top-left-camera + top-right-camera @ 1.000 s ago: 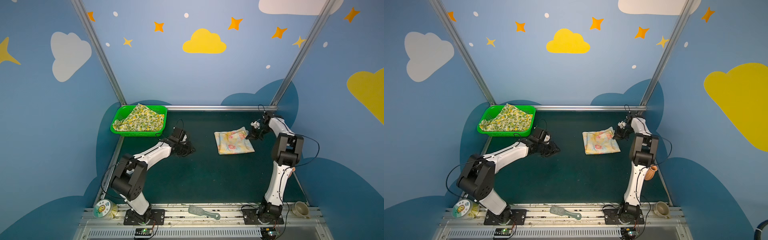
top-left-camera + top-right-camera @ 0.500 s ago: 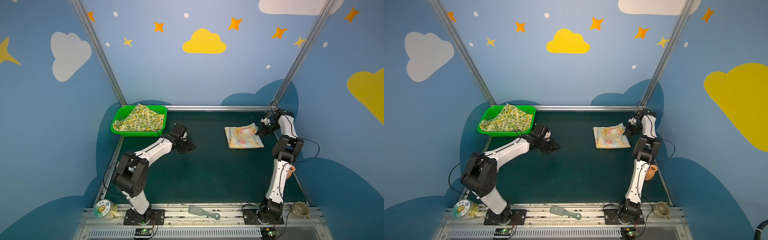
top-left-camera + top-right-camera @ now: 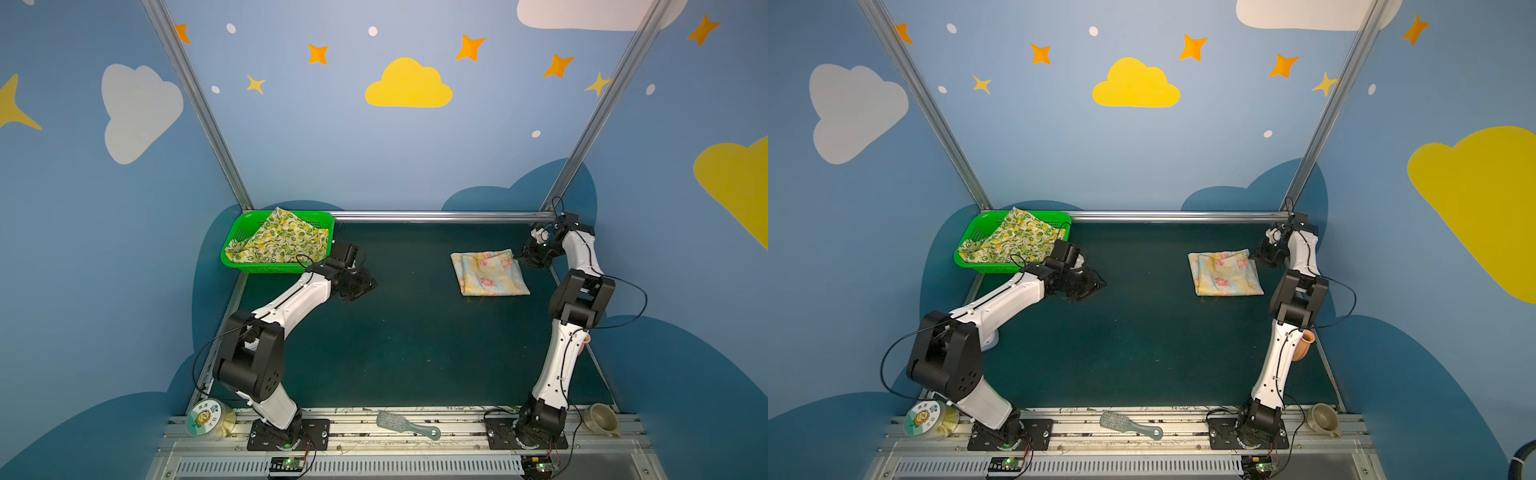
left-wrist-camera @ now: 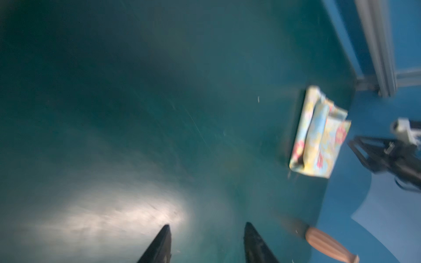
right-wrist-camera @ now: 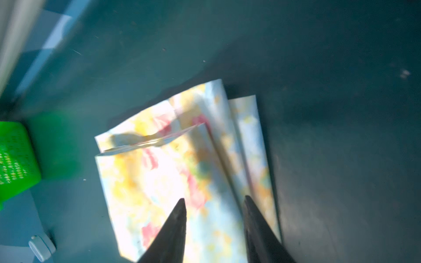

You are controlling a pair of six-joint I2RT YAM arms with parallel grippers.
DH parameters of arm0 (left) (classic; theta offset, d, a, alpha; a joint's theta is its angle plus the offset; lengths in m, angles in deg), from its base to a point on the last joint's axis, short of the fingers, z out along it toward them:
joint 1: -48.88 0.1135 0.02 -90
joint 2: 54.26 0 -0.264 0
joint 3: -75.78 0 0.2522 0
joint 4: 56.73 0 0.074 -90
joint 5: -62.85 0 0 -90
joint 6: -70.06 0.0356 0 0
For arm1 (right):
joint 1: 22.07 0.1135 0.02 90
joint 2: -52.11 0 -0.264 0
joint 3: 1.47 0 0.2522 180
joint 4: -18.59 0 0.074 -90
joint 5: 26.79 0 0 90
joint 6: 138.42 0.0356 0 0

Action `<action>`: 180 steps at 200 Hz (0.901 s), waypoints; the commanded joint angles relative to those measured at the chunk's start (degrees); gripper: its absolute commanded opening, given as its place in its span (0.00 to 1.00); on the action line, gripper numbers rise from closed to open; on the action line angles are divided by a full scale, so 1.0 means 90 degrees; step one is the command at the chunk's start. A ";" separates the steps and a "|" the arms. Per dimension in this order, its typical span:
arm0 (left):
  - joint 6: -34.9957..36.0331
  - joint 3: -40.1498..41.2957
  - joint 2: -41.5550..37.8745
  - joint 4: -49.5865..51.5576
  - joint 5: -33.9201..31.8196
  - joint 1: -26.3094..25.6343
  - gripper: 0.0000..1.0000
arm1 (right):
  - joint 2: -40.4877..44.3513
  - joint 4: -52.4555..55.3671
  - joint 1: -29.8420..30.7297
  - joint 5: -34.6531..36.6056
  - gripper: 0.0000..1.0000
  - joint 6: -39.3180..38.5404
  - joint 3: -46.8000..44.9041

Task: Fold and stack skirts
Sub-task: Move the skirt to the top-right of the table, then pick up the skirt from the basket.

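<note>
The pastel yellow-blue skirt with pink flowers lies folded flat on the dark green mat at the back right. My right gripper sits at the skirt's right edge; its jaws stand open over the cloth, pinching nothing. The lemon-print skirt lies crumpled in the green basket at the back left. My left gripper hovers open and empty over bare mat, just right of the basket. From there the pastel skirt shows far off.
A metal rail bounds the mat at the back. On the front rail lie a green brush, a round tin and a cup. A terracotta vase stands behind the right arm.
The right gripper slid the pastel skirt to the right, then opened and let go of it. The left gripper has opened wider and drawn back a little toward the basket.
</note>
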 commanded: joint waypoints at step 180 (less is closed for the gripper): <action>0.1391 -0.8640 0.6090 0.3587 -0.2517 0.3115 0.76 | 0.2980 -0.1646 0.2300 -0.0400 0.46 0.1179 -0.2750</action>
